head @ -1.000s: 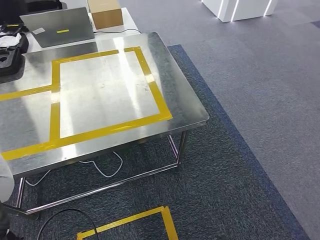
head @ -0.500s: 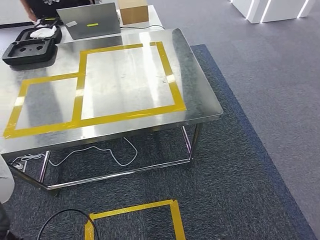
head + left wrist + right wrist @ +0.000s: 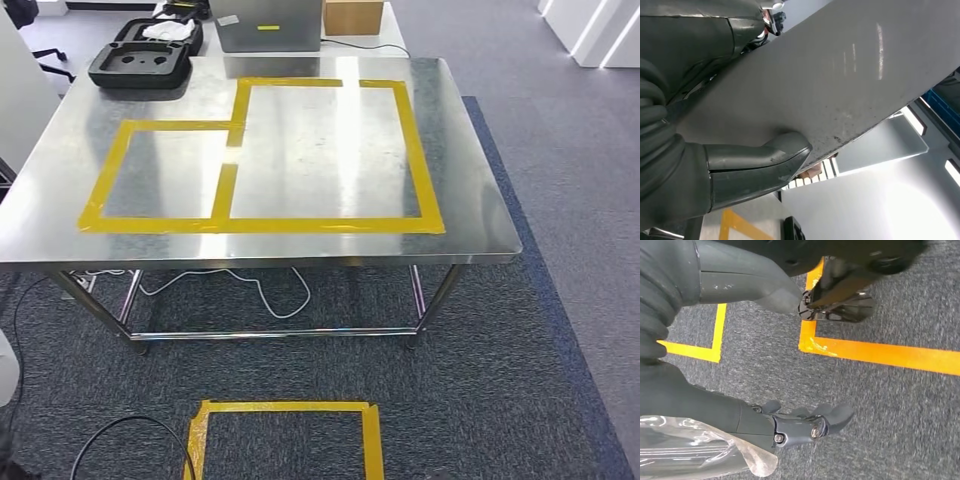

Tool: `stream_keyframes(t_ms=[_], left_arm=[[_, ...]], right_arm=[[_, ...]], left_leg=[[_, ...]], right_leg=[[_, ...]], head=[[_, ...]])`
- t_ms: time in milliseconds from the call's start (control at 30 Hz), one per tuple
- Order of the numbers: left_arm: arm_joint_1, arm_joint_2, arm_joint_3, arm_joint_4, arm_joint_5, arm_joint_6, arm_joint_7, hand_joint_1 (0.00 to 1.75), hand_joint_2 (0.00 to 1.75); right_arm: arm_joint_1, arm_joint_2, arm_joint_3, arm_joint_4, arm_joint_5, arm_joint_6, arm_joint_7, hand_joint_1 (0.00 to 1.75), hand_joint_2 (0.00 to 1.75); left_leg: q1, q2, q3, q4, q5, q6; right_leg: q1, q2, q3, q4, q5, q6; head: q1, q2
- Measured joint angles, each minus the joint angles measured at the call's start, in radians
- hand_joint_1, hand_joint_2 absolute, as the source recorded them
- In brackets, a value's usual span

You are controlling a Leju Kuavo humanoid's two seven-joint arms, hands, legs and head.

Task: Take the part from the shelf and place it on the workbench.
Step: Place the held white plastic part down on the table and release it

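My left hand (image 3: 715,165) grips the part (image 3: 836,80) — a flat grey panel, thumb pressed against its face, its long axis slanting away from the wrist. Ahead, the workbench (image 3: 68,215) lies square to me, yellow tape (image 3: 226,190) marking two boxes. My right hand (image 3: 798,427) hangs over carpet (image 3: 885,405) — fingers loosely apart, holding nothing.

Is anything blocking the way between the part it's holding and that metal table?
Nothing visible does. The left hand grips the grey part, and the taped rectangles on the workbench lie bare; the black case sits at its far edge.
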State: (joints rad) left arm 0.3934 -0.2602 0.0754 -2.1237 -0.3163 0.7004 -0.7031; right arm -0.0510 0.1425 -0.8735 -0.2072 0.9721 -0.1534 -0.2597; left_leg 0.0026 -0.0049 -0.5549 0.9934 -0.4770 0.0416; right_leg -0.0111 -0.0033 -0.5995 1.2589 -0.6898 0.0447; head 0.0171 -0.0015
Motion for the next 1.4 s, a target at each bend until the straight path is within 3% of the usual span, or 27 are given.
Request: stream_keyframes(t_ms=[33, 67, 133, 200, 300, 367, 467, 500, 533, 567, 633, 667, 733, 800, 867, 933, 967, 1033, 1067, 1100, 1167, 1233, 1333, 1400], left_arm=[[0.0, 0.0, 0.001, 0.0, 0.002, 0.0, 0.0, 1.75, 1.75], [0.001, 0.0, 0.002, 0.0, 0.003, 0.0, 0.0, 1.75, 1.75], [0.001, 0.0, 0.004, 0.0, 0.003, 0.0, 0.0, 1.75, 1.75], [0.001, 0.0, 0.007, 0.0, 0.003, 0.0, 0.0, 1.75, 1.75], [0.002, 0.0, 0.009, 0.0, 0.003, 0.0, 0.0, 1.75, 1.75], [0.001, 0.0, 0.01, 0.0, 0.003, 0.0, 0.0, 1.75, 1.75], [0.001, 0.0, 0.01, 0.0, 0.003, 0.0, 0.0, 1.75, 1.75], [0.002, 0.0, 0.01, 0.001, 0.003, 0.0, 0.0, 1.75, 1.75], [0.002, 0.0, 0.01, 0.001, 0.003, 0.0, 0.0, 1.75, 1.75], [0.003, 0.001, 0.01, 0.001, 0.003, -0.001, 0.0, 1.75, 1.75], [0.003, 0.001, 0.01, 0.002, 0.003, -0.002, 0.0, 1.75, 1.75], [0.004, 0.001, 0.01, 0.002, 0.003, -0.002, 0.001, 1.75, 1.75], [0.005, 0.002, 0.011, 0.003, 0.004, -0.002, 0.001, 1.75, 1.75], [0.005, 0.002, 0.011, 0.003, 0.004, -0.002, 0.002, 1.75, 1.75], [0.004, 0.002, 0.012, 0.003, 0.003, -0.002, 0.002, 1.75, 1.75], [0.004, 0.002, 0.012, 0.003, 0.003, -0.002, 0.001, 1.75, 1.75], [0.004, 0.002, 0.012, 0.003, 0.003, -0.002, 0.001, 1.75, 1.75], [0.004, 0.002, 0.012, 0.004, 0.004, -0.002, 0.001, 1.75, 1.75], [0.004, 0.002, 0.012, 0.004, 0.005, -0.002, 0.001, 1.75, 1.75], [0.004, 0.002, 0.012, 0.004, 0.006, -0.002, 0.001, 1.75, 1.75], [0.004, 0.002, 0.012, 0.005, 0.008, -0.003, 0.001, 1.75, 1.75], [0.004, 0.003, 0.011, 0.007, 0.01, -0.003, 0.001, 1.75, 1.75], [0.003, 0.004, 0.011, 0.01, 0.006, -0.003, 0.001, 1.75, 1.75], [0.001, 0.005, 0.011, 0.011, 0.003, -0.002, 0.001, 1.75, 1.75]], right_arm=[[0.002, 0.0, -0.002, 0.0, -0.001, 0.0, 0.0, 0.0, 1.75], [0.002, 0.0, -0.003, 0.0, -0.001, 0.0, -0.001, 0.0, 1.75], [0.001, 0.0, -0.005, 0.0, 0.0, 0.0, -0.002, 0.0, 1.75], [0.0, 0.0, -0.008, 0.0, 0.0, 0.0, -0.002, 0.0, 1.75], [0.001, 0.002, -0.01, 0.0, 0.001, 0.0, -0.002, 0.0, 1.75], [0.002, 0.005, -0.011, -0.001, 0.0, 0.001, 0.0, 0.0, 1.75], [0.002, 0.006, -0.013, -0.001, -0.001, 0.002, 0.002, 0.0, 1.75], [0.003, 0.006, -0.013, -0.001, -0.002, 0.003, 0.003, 0.0, 1.75], [0.004, 0.006, -0.014, -0.001, -0.003, 0.004, 0.004, 0.0, 1.75], [0.005, 0.006, -0.016, -0.001, -0.004, 0.005, 0.005, 0.0, 1.75], [0.006, 0.007, -0.017, -0.001, -0.004, 0.006, 0.006, 0.0, 1.75], [0.004, 0.007, -0.017, -0.001, -0.005, 0.006, 0.006, 0.0, 1.75], [-0.001, 0.007, -0.018, -0.001, -0.006, 0.006, 0.006, 0.0, 1.75], [-0.002, 0.007, -0.018, -0.001, -0.006, 0.006, 0.006, 0.0, 1.75], [-0.002, 0.007, -0.018, -0.001, -0.006, 0.007, 0.005, 0.0, 1.75], [-0.005, 0.007, -0.018, -0.001, -0.006, 0.007, 0.005, 0.0, 1.75], [-0.006, 0.007, -0.018, -0.001, -0.006, 0.008, 0.005, 0.0, 1.75], [-0.001, 0.007, -0.018, -0.001, -0.006, 0.009, 0.005, 0.0, 1.75], [0.003, 0.007, -0.018, -0.001, -0.006, 0.009, 0.004, 0.0, 1.75], [0.006, 0.007, -0.019, -0.001, -0.006, 0.009, 0.004, 0.0, 1.75], [0.008, 0.007, -0.022, -0.001, -0.006, 0.009, 0.004, 0.0, 1.75], [0.007, 0.007, -0.026, -0.001, -0.005, 0.008, 0.004, 0.0, 1.75], [0.005, 0.008, -0.028, -0.001, 0.0, 0.007, 0.004, 0.0, 1.75], [0.004, 0.008, -0.028, -0.002, 0.001, 0.006, 0.003, 0.0, 1.75]], left_leg=[[-0.002, -0.007, 0.002, 0.0, -0.001, 0.001], [-0.003, -0.013, 0.005, 0.0, -0.004, 0.001], [-0.007, -0.02, 0.013, 0.001, -0.011, -0.002], [-0.011, -0.023, 0.013, 0.004, -0.018, -0.01], [-0.011, -0.025, 0.01, 0.007, -0.022, -0.025], [-0.01, -0.019, -0.002, 0.045, -0.043, -0.037], [-0.001, -0.009, -0.105, 0.236, -0.111, -0.054], [0.002, -0.008, -0.139, 0.289, -0.119, -0.058], [0.005, -0.008, -0.157, 0.306, -0.106, -0.06], [0.007, -0.008, -0.155, 0.282, -0.072, -0.061], [0.01, -0.019, -0.111, 0.16, 0.013, -0.061], [0.01, -0.03, -0.086, 0.104, 0.037, -0.059], [0.008, -0.046, -0.062, 0.054, 0.025, -0.048], [0.006, -0.039, -0.051, 0.036, 0.007, -0.032], [0.008, -0.026, -0.028, 0.025, -0.004, -0.017], [0.008, -0.01, -0.003, 0.016, -0.019, -0.006], [0.007, -0.002, 0.007, 0.015, -0.028, -0.002], [0.003, 0.012, 0.032, 0.015, -0.051, 0.002], [0.001, 0.019, 0.05, 0.015, -0.064, 0.003], [-0.001, 0.027, 0.071, 0.014, -0.079, 0.003], [-0.006, 0.044, 0.107, 0.015, -0.107, 0.001], [-0.012, 0.059, 0.127, 0.014, -0.129, -0.008], [-0.016, 0.066, 0.134, 0.033, -0.128, -0.026], [-0.012, 0.041, 0.096, 0.112, -0.13, -0.037]], right_leg=[[0.0, 0.001, -0.016, 0.007, 0.02, -0.001], [0.0, 0.002, -0.013, -0.028, 0.059, -0.004], [0.002, 0.006, 0.03, -0.161, 0.144, -0.013], [0.003, 0.011, 0.068, -0.256, 0.172, -0.021], [0.001, 0.012, 0.083, -0.277, 0.165, -0.031], [-0.004, 0.009, 0.097, -0.284, 0.163, -0.04], [-0.006, 0.005, 0.117, -0.287, 0.15, -0.047], [-0.006, 0.004, 0.125, -0.287, 0.143, -0.046], [-0.006, 0.006, 0.134, -0.287, 0.135, -0.044], [-0.007, 0.01, 0.146, -0.287, 0.126, -0.041], [-0.011, 0.02, 0.167, -0.289, 0.106, -0.033], [-0.012, 0.026, 0.173, -0.29, 0.097, -0.028], [-0.015, 0.036, 0.176, -0.294, 0.09, -0.015], [-0.017, 0.044, 0.18, -0.292, 0.096, -0.001], [-0.016, 0.035, 0.156, -0.24, 0.103, 0.007], [-0.013, 0.018, 0.072, -0.116, 0.085, 0.008], [-0.011, 0.014, 0.019, -0.051, 0.063, 0.008], [-0.008, 0.011, -0.062, 0.017, 0.024, 0.006], [-0.005, 0.01, -0.081, 0.005, 0.029, 0.002], [0.0, 0.004, -0.086, -0.034, 0.058, -0.005], [0.014, -0.027, -0.078, -0.144, 0.167, -0.026], [0.025, -0.049, -0.068, -0.2, 0.236, -0.04], [0.02, -0.026, -0.053, -0.215, 0.24, -0.047], [0.011, -0.007, -0.035, -0.229, 0.236, -0.052]], head=[[0.0, 0.0], [0.0, 0.0], [0.0, 0.0], [-0.001, 0.0], [-0.002, 0.0], [-0.008, 0.0], [-0.017, 0.0], [-0.017, 0.0], [-0.016, 0.0], [-0.017, 0.0], [-0.016, 0.0], [-0.018, 0.0], [-0.021, 0.0], [-0.023, 0.0], [-0.02, 0.0], [-0.016, 0.0], [-0.016, 0.0], [-0.015, 0.0], [-0.014, 0.0], [-0.014, 0.0], [-0.015, 0.0], [-0.018, 0.0], [-0.019, 0.0], [-0.02, 0.0]])
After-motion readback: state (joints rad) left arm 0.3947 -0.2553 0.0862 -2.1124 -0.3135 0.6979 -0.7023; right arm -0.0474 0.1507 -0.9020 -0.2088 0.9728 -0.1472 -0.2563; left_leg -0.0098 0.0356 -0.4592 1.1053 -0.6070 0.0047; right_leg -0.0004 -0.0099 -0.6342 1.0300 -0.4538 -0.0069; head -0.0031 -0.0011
